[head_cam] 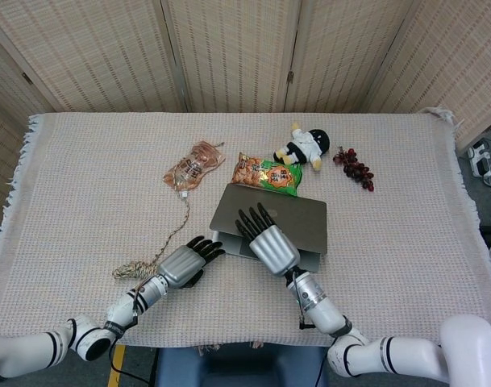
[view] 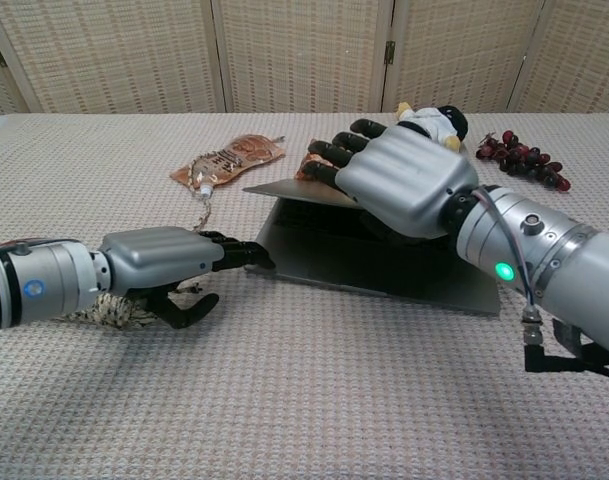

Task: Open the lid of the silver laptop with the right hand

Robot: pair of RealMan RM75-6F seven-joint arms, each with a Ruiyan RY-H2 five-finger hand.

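Note:
The silver laptop (head_cam: pixel 300 215) lies at the table's middle with its lid (view: pixel 284 188) lifted partway off the base (view: pixel 384 272). My right hand (head_cam: pixel 266 239) (view: pixel 401 182) holds the lid at its front edge. Its fingers lie over the top, and its thumb is hidden underneath. My left hand (head_cam: pixel 188 260) (view: pixel 168 260) lies low on the cloth with its fingers stretched out. Its fingertips (view: pixel 256 258) reach the base's front left corner, and it holds nothing.
A bundle of rope (head_cam: pixel 134 266) (view: pixel 106 310) lies under and behind my left forearm, its loose end trailing to a brown snack pouch (head_cam: pixel 193 165). Behind the laptop lie a chips bag (head_cam: pixel 266 173), a plush toy (head_cam: pixel 305 147) and dark grapes (head_cam: pixel 354 168).

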